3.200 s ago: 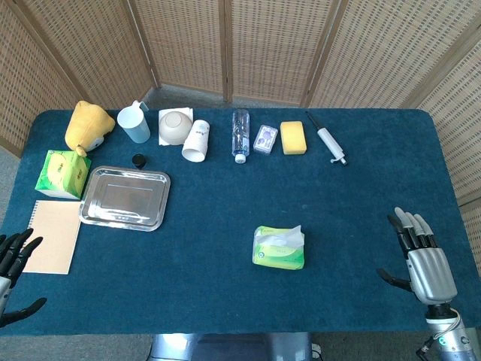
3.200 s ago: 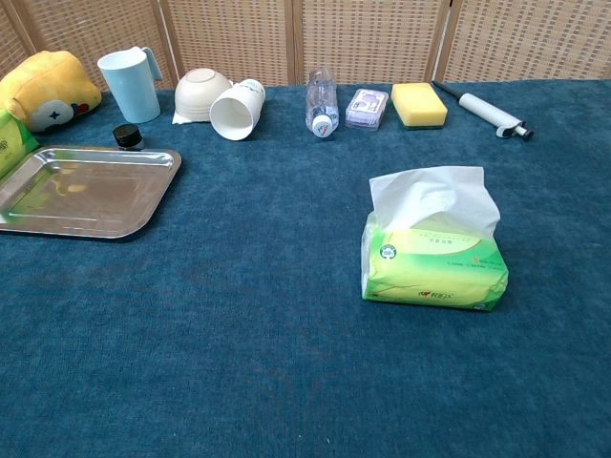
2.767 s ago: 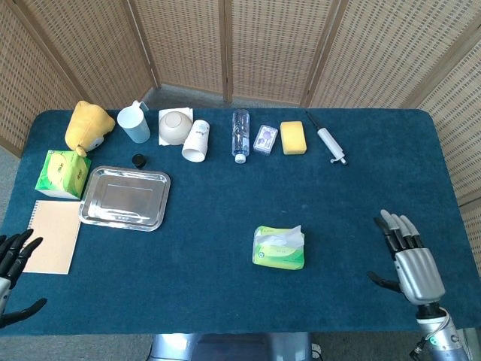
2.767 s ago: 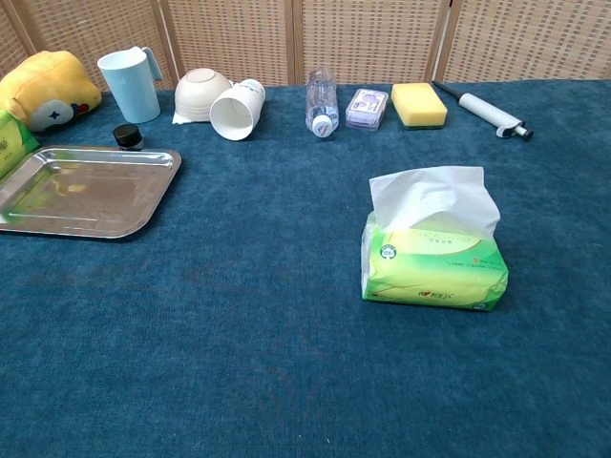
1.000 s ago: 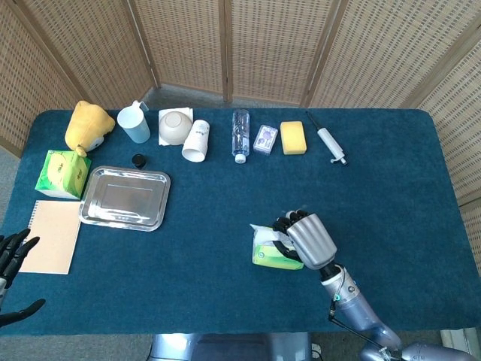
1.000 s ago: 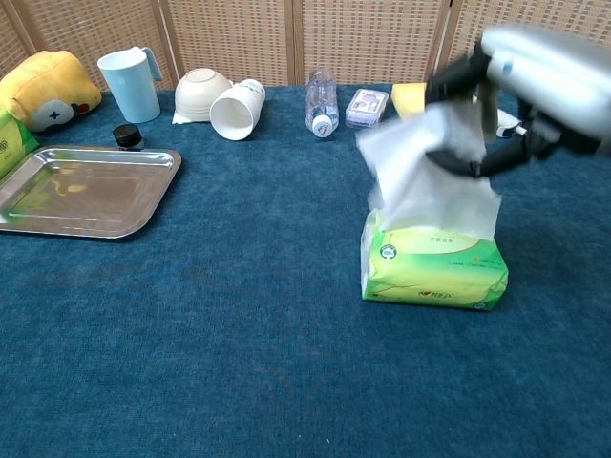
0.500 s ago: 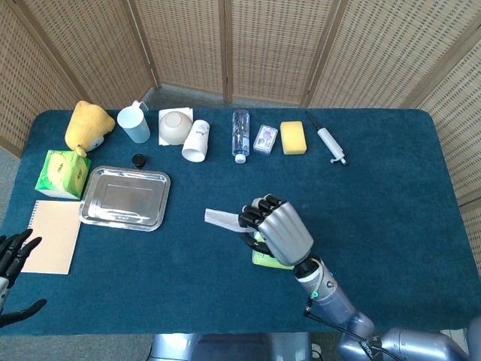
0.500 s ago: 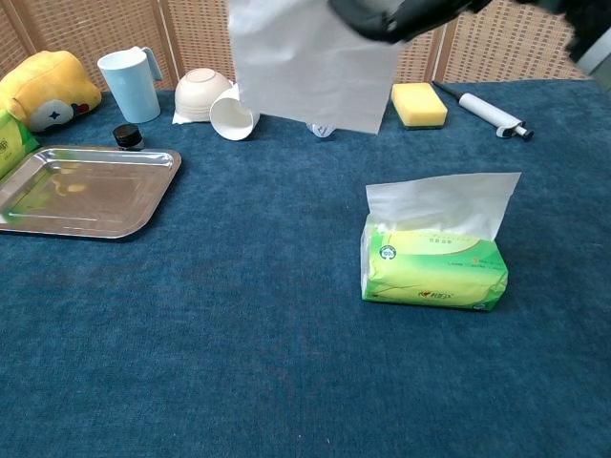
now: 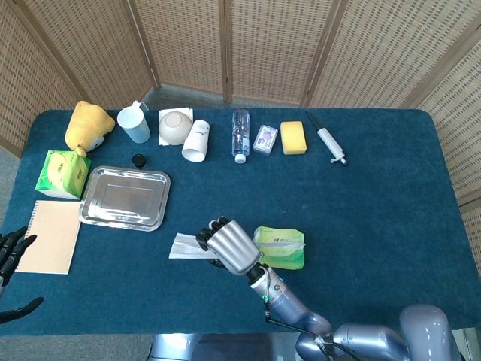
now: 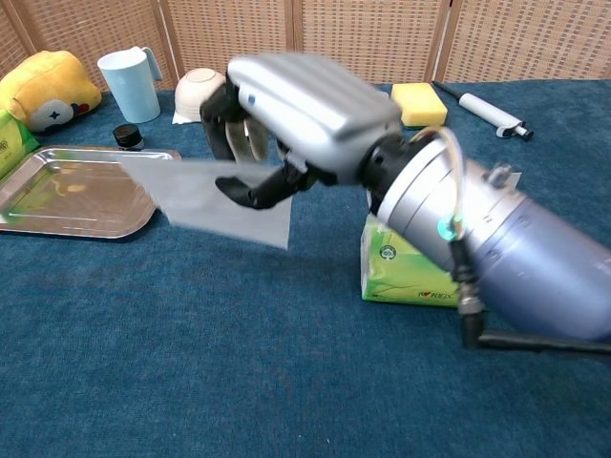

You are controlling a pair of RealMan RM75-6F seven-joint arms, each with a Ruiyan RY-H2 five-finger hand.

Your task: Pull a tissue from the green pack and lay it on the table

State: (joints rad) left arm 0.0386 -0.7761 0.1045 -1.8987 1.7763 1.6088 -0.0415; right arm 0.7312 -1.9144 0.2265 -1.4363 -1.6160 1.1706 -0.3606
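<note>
The green tissue pack [image 9: 279, 249] [image 10: 409, 275] lies on the blue table right of centre, a fresh white tissue sticking out of its top. My right hand [image 9: 227, 246] [image 10: 296, 114] hovers just left of the pack and pinches a pulled-out white tissue [image 9: 185, 246] [image 10: 215, 202], which hangs flat above the cloth toward the tray. My right forearm hides part of the pack in the chest view. My left hand [image 9: 11, 263] hovers above the table's front left edge, fingers spread, holding nothing.
A steel tray [image 9: 125, 197] [image 10: 76, 189] lies left of the tissue, a tan notebook [image 9: 49, 235] and another green pack [image 9: 62, 174] beyond it. Along the back stand a yellow plush [image 9: 87, 125], blue cup [image 9: 134, 122], bowl [image 9: 174, 126], paper cup [image 9: 196, 141], bottle [image 9: 240, 134], sponge [image 9: 293, 138] and syringe [image 9: 330, 144].
My right hand has carried the tissue from above the pack leftward and lower, toward the table in front of the tray. The tissue has come free of the pack. My left hand stays put.
</note>
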